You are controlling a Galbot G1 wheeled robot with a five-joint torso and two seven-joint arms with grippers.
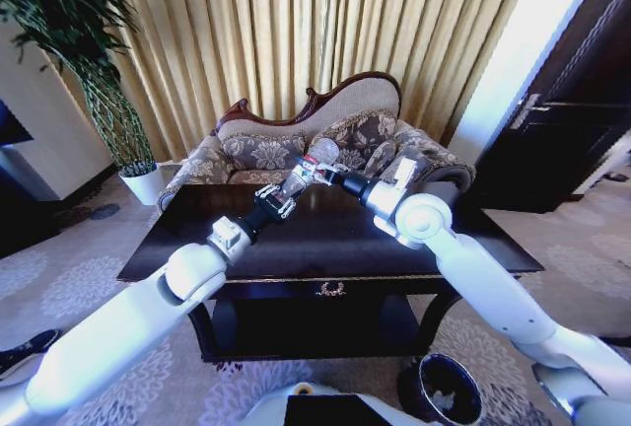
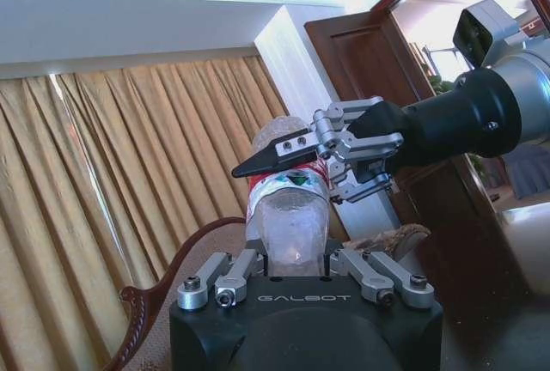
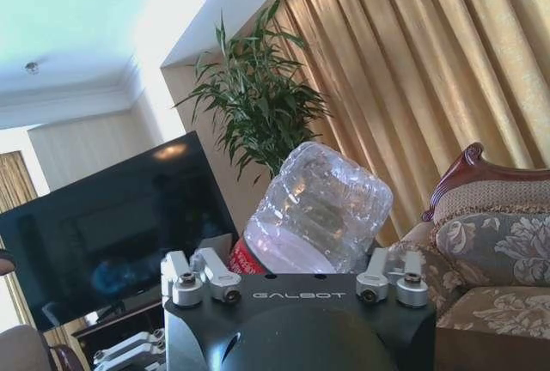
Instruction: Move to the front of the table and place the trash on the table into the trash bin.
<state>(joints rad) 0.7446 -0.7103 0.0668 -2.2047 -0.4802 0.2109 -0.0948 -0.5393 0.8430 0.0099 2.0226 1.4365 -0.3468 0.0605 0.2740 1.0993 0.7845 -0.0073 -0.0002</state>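
bottle (image 1: 317,158) being held in mid-air above table (image 1: 177,248), only one gripper clamped on it: left gripper (image 1: 283,196) gripping lower body, right gripper (image 1: 325,172) closing around upper end, probably for arm-to-arm handover. trash bin (image 1: 444,390) standing on floor at robot's right, near right arm.

table (image 1: 177,239): dark brown, glossy, small gold ornament on its front
bottle (image 3: 314,212): clear crinkled plastic, red label
trash bin (image 1: 446,391): dark brown-black
left gripper (image 1: 292,187): black body, silver metal fingers
right gripper (image 2: 301,158): black body and fingertip, silver links
arms (image 1: 128,322): white shells, black wrists
curtains (image 1: 296,22): golden tan, pleated
sofa (image 1: 286,150): grey-beige floral pattern, dark red-brown frame
plant (image 1: 79,41): green leaves, white pot
carpet (image 1: 69,278): grey with pale medallion pattern
door (image 1: 582,101): dark brown
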